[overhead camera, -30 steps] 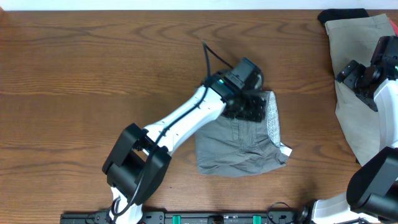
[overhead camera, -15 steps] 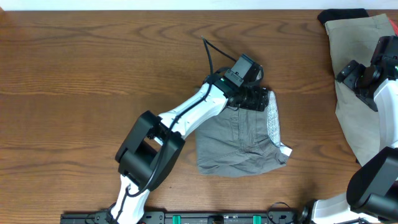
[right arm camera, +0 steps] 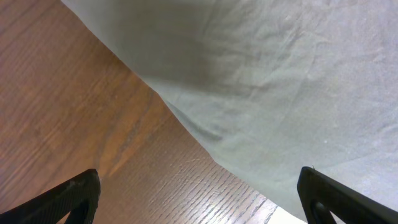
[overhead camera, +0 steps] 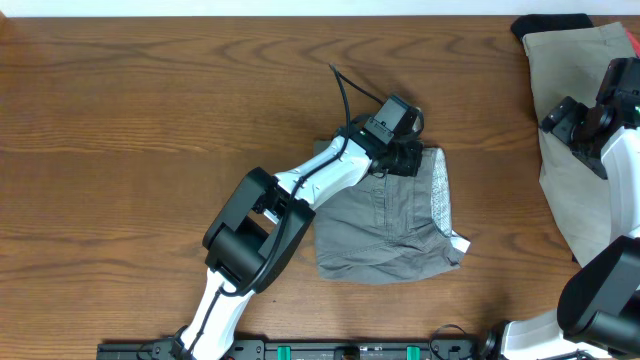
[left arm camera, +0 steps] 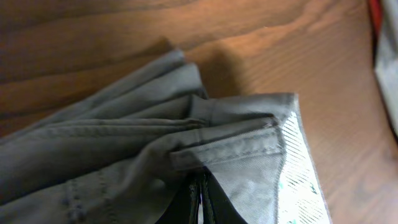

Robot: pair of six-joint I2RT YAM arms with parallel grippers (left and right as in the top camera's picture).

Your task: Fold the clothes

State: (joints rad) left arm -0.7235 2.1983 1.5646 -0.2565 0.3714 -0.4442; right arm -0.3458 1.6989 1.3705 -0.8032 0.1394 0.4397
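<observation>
left gripper [left arm camera: 200, 196] was clamped on grey shorts [overhead camera: 390, 228] at the waistband, right gripper [right arm camera: 199, 177] stood wide apart above beige pair [right arm camera: 280, 74]

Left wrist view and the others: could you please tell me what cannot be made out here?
Left wrist view: the mid-grey cotton shorts cover the fingertips of the left claw, so its grip is unclear.
Overhead: the pale beige-grey garment is cut off by the right edge and partly covered by the right arm.
Overhead: the shorts' small white tag is too small to read.
</observation>
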